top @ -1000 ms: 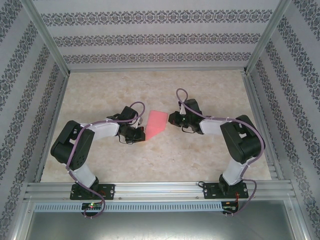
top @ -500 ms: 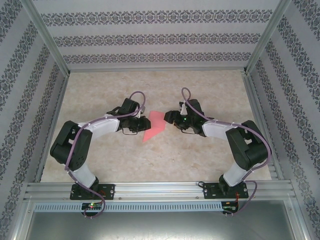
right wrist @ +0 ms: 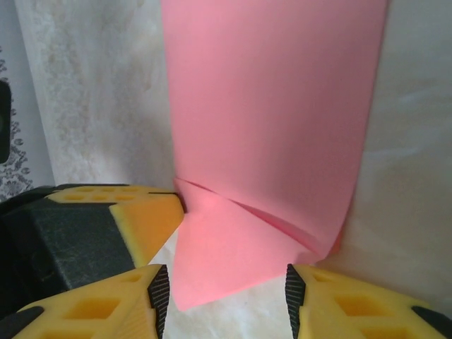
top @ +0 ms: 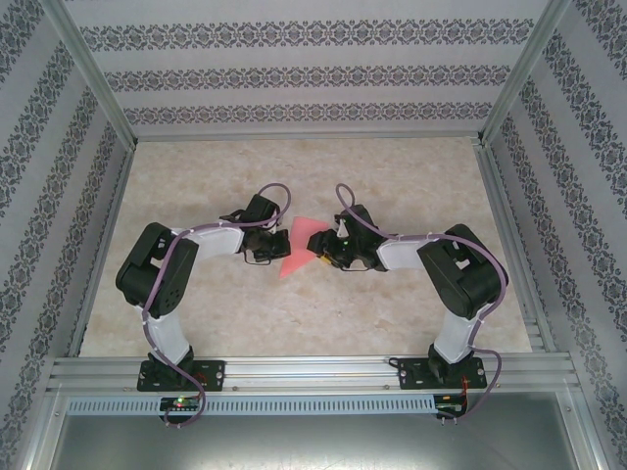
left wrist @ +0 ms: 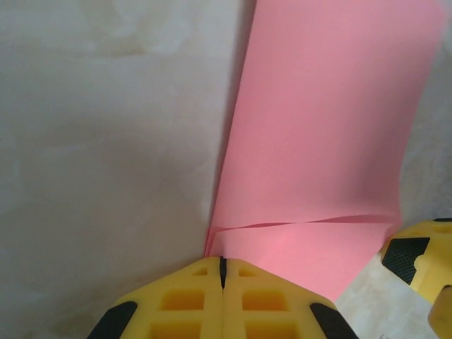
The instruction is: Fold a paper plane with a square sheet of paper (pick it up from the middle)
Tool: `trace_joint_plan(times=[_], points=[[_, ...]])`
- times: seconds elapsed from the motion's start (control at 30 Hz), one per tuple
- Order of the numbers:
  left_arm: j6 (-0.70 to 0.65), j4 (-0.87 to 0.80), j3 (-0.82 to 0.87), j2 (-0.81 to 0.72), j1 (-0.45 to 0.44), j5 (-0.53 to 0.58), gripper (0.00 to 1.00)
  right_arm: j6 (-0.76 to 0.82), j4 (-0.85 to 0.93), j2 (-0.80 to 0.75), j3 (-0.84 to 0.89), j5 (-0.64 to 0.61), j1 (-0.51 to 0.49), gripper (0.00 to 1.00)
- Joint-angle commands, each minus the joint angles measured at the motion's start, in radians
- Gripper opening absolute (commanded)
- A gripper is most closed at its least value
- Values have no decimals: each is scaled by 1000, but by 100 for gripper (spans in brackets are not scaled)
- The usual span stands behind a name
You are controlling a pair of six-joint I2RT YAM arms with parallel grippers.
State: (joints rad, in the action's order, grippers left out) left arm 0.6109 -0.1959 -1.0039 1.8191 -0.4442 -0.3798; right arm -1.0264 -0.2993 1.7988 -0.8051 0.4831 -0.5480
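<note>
Salmon-pink square sheet of paper (top: 302, 250), partly folded, laid on tabletop (top: 392, 304). Left fingers (left wrist: 183, 296) closed, tips set at folded edge. Right fingers (right wrist: 332, 304) held apart, folded corner straddled.

A: What does the counter (top: 294, 166) look like?
B: Pale beige with a marbled stone pattern. It is evenly lit, with only soft shadows.
A: And around it?
B: The back wall (top: 313, 69), left wall (top: 44, 196) and right wall (top: 583, 196) are papered white with bands of dark floral ornament. Aluminium posts (top: 88, 73) rise from the far corners.
A: The near edge?
B: A grooved aluminium rail (top: 313, 372) — then a slotted strip (top: 313, 403) and a plain grey panel (top: 313, 441).
</note>
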Motion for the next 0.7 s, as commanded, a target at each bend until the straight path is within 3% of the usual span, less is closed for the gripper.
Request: trace_joint_plan(times=[0.0,0.4,0.67], points=[[5,-76,-13,27,-5,57,3,-38,41,-13,-10,-69,-9,49],[17,-93,0,39,-4,68,1,-85,103,1,-34,-90,-7,48],[25,-73,11,37,-4,48,2,-76,15,18,-56,6,-13,43]])
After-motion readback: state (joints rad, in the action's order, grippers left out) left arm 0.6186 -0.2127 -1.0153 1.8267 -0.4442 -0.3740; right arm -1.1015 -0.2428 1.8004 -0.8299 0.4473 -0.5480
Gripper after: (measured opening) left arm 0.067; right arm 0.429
